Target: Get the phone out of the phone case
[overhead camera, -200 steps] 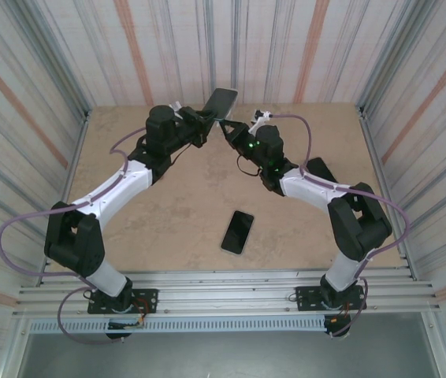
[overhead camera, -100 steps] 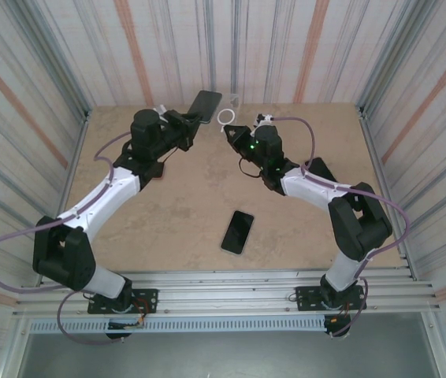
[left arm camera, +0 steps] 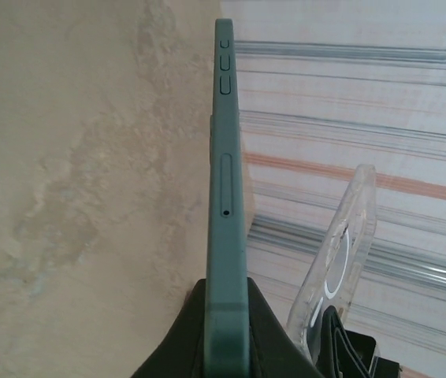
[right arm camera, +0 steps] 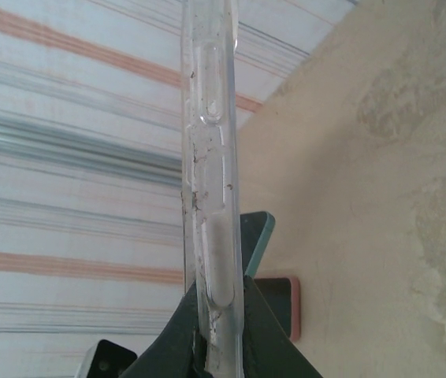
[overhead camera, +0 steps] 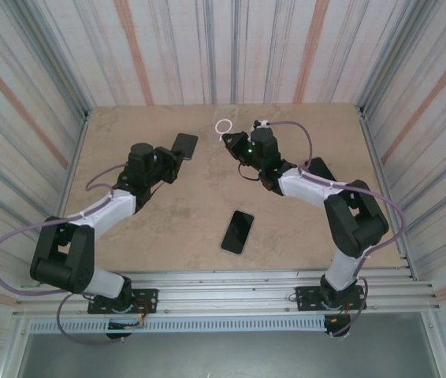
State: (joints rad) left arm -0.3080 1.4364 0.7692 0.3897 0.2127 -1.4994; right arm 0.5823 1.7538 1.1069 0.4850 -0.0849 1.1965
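Seen from above, both arms reach toward the far part of the table (overhead camera: 325, 157). The left gripper (overhead camera: 173, 154) is clenched on the phone (overhead camera: 184, 146), which appears there as a dark slab held over the table, left of the centre. The right gripper (overhead camera: 232, 140) is clenched on the phone case (overhead camera: 223, 128), which is clear and carries a white ring (overhead camera: 217, 126). The phone is out of the case, and the two are apart with bare table between them. Nearer to the arm bases a second phone (overhead camera: 238, 231) lies flat on the table with its dark face up, and no gripper touches it.

The left wrist camera gives details that the top view does not. The phone (left arm camera: 227, 197) stands edge-on and its side is green, with small buttons and a slot along it. Its lower end is pressed between two dark fingers (left arm camera: 195, 335). To the right the phone case (left arm camera: 337, 252) is transparent and tilted, with its ring visible through the wall. Its lower end sits in a dark holder.

The right wrist camera shows the phone case (right arm camera: 207, 157) edge-on as a thin clear wall with some scuffs. Its lower end is squeezed between the fingers (right arm camera: 258, 339). Just behind it, a green corner of the phone (right arm camera: 259, 236) comes out, and a striped wall (right arm camera: 65, 157) stands beyond.
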